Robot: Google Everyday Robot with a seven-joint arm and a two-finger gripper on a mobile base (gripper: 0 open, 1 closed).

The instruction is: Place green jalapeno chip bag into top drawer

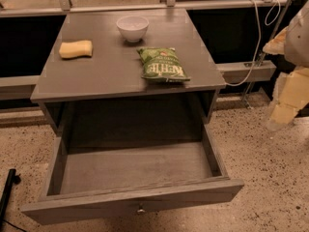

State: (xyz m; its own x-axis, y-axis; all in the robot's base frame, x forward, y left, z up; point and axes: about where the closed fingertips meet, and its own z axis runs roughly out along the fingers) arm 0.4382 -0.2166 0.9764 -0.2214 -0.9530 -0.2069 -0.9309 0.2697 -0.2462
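Observation:
The green jalapeno chip bag (161,65) lies flat on the grey tabletop (106,71), right of centre near the front edge, its white lettering facing up. The top drawer (135,204) below the tabletop is pulled fully out and shows a bare grey inside, with a small metal knob (140,209) on its front panel. My gripper (282,108) is a blurred pale white and yellow shape at the right edge of the view, off the table, to the right of the bag and apart from it. It holds nothing that I can see.
A white bowl (132,28) stands at the back centre of the tabletop. A yellow sponge (76,49) lies at the back left. A white cable (256,47) hangs by the rail to the right. A black pole (7,192) is on the floor at lower left.

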